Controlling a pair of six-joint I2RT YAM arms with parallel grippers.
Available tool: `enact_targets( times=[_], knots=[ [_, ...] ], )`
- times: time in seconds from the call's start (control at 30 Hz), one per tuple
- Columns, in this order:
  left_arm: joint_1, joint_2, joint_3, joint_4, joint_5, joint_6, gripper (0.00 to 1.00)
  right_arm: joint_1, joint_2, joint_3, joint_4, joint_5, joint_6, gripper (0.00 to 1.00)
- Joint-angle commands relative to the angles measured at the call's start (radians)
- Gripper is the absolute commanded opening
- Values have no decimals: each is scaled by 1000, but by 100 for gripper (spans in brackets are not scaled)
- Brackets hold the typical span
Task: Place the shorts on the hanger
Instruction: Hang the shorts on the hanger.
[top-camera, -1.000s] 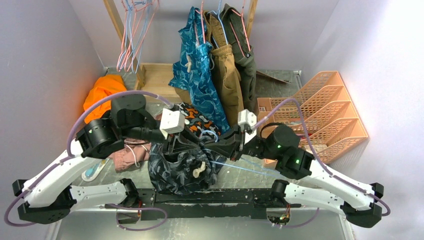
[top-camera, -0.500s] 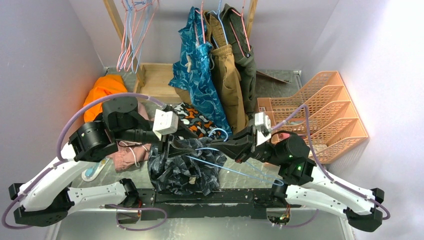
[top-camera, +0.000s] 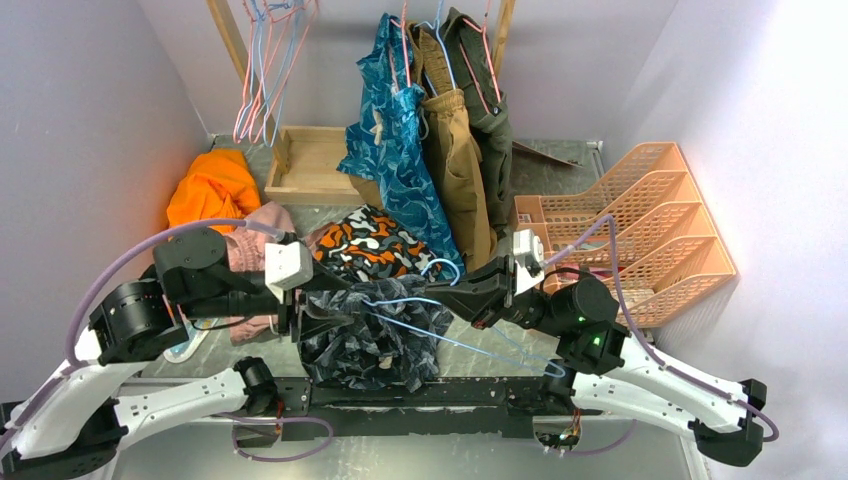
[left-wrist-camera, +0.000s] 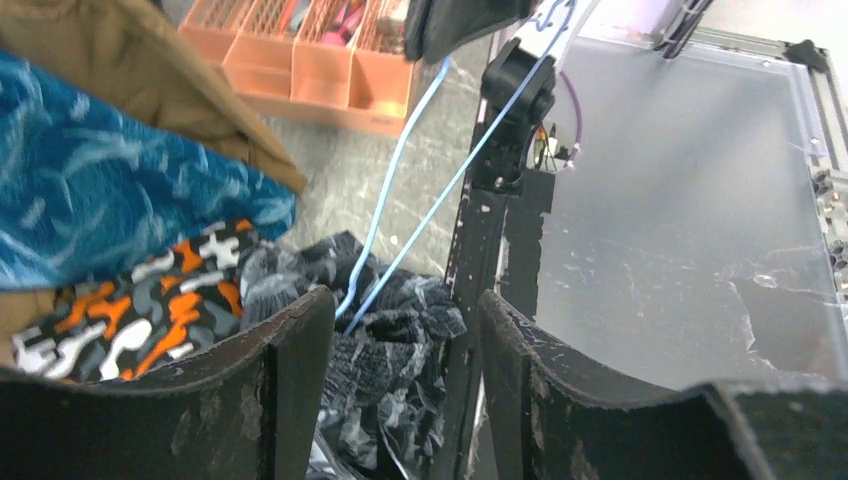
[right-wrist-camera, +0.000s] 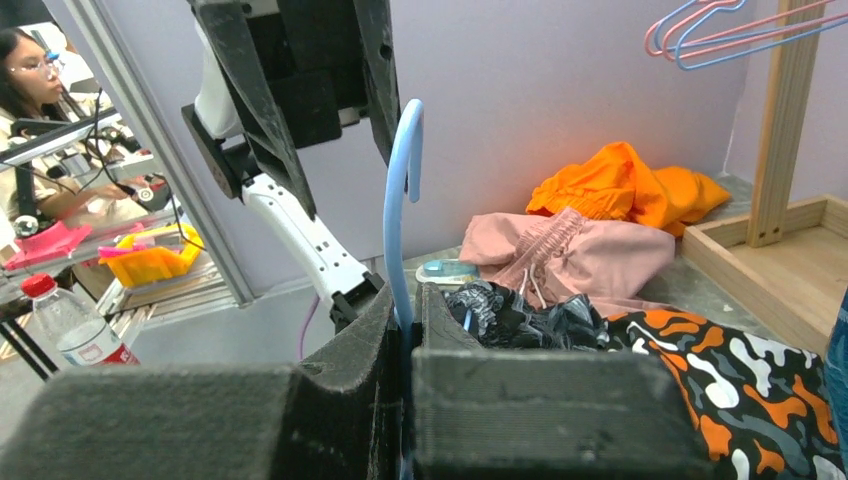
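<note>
By the table's front rail (top-camera: 470, 392), the shorts (top-camera: 365, 340), dark with grey streaks, bunch over the hanger (right-wrist-camera: 391, 200). Left gripper (left-wrist-camera: 400, 310) stands apart above them. Right gripper (right-wrist-camera: 405, 310) pinches the hanger's hook. Camo shorts (top-camera: 365, 245) and hung clothes (top-camera: 420, 150) crowd behind.

Orange garment (top-camera: 210, 190), wooden tray (top-camera: 310, 165) on table (top-camera: 560, 170)

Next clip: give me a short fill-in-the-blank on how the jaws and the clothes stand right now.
1. The ____ jaws are shut on the light-blue hanger.
2. The left jaws stand ____, gripping nothing, close to the dark leaf-print shorts.
3. Behind those shorts lies a blotchy garment in black, white and ____.
Missing words: right; open; orange.
</note>
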Motion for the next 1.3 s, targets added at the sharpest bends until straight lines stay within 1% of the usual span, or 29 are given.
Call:
enact_targets(
  times=[0.0,0.2,0.33,0.43,0.57,0.63,0.8,0.97,1.13,1.2,1.27],
  knots=[
    [-5,11,-63,-89,-115,-98,59,0,-13,-9,56,17,1,0],
    [-5,62,-99,-111,-206,-277,58,-1,0,-7,58,13,-2,0],
    [-5,110,-71,-167,-218,-398,56,-1,3,-7,55,13,-2,0],
    [-5,116,-60,-196,-265,-517,57,-1,1,-13,58,20,1,0],
    [-5,92,-73,-200,-309,-639,61,-1,5,-19,65,27,0,0],
    [-5,79,-80,-203,-311,-686,69,0,12,-17,65,26,-2,0],
    [-5,96,-85,-258,-322,-719,71,0,26,-12,70,22,-4,0],
    [-5,122,-71,-289,-374,-724,72,0,32,-17,81,15,2,0],
    [-5,111,-41,-349,-479,-748,71,0,31,-30,78,24,3,0],
    [-5,88,-46,-366,-543,-773,71,-1,37,-25,44,38,-8,0],
    [-5,57,-67,-377,-615,-808,74,0,42,-12,-9,65,-25,0]
  ],
)
